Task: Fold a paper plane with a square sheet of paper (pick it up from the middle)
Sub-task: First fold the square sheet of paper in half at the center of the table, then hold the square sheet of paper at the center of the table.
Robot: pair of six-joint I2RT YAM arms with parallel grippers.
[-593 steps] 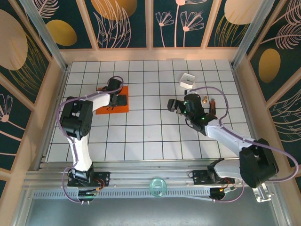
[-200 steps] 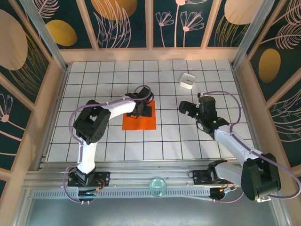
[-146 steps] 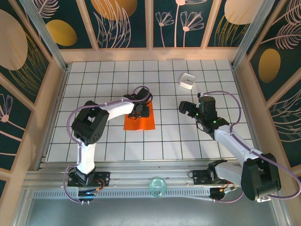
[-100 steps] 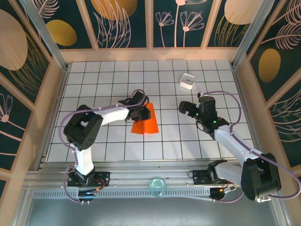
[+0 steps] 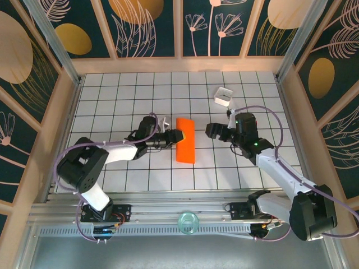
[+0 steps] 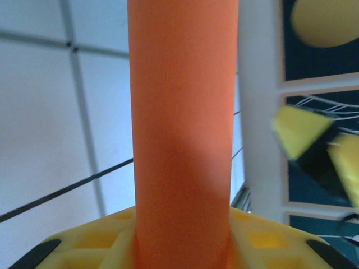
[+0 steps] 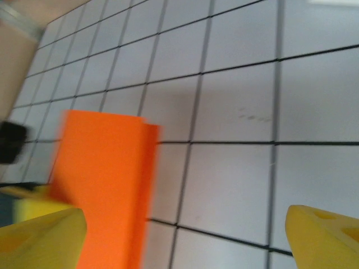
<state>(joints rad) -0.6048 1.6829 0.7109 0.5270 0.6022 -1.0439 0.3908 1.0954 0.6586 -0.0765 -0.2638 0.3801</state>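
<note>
Left gripper (image 5: pixel 171 136), reaching in from the left of the top view, is clamped on the thin orange-red square sheet of paper (image 5: pixel 185 140). The paper shows there as a narrow curved strip near the centre, over the white grid-tiled table (image 5: pixel 140 168). In the left wrist view the sheet (image 6: pixel 182 112) rises up the middle of the frame from between the yellow fingers (image 6: pixel 101 246) at the bottom edge. Right gripper (image 5: pixel 215 130) sits just right of the paper, apart from it, with its jaws spread wide. Its yellow fingertips (image 7: pixel 325 230) fill both lower corners of the right wrist view, with the sheet (image 7: pixel 101 185) at lower left. Farther back, upper right of centre, lies a small white box (image 5: pixel 223 96).
</note>
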